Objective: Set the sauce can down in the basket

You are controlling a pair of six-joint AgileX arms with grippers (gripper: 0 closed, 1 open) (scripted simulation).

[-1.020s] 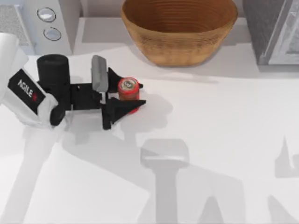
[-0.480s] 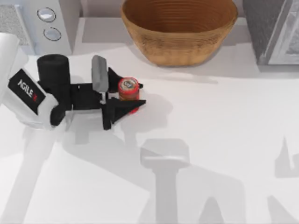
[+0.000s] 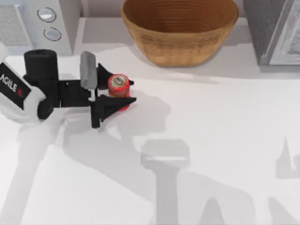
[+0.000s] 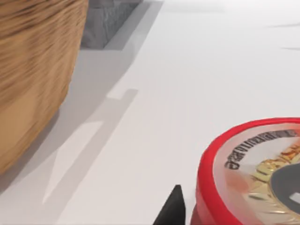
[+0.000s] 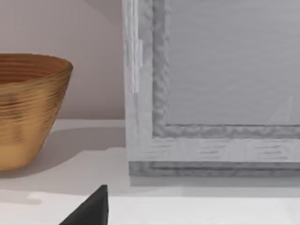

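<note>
The sauce can, red with a silver and gold top, stands upright between the black fingers of my left gripper, which is shut on it at the table's left. The tan woven basket sits at the back centre, to the right of the can and farther back. In the left wrist view the sauce can looms close and the basket rises at the side. The right wrist view shows the basket and one black fingertip of my right gripper.
A white appliance with two round dials stands at the back left. A grey box stands at the back right, also close in the right wrist view as a grey box. Open white table lies between can and basket.
My left gripper has shifted leftward and slightly toward the back, and the sauce can has moved with it in its grip.
</note>
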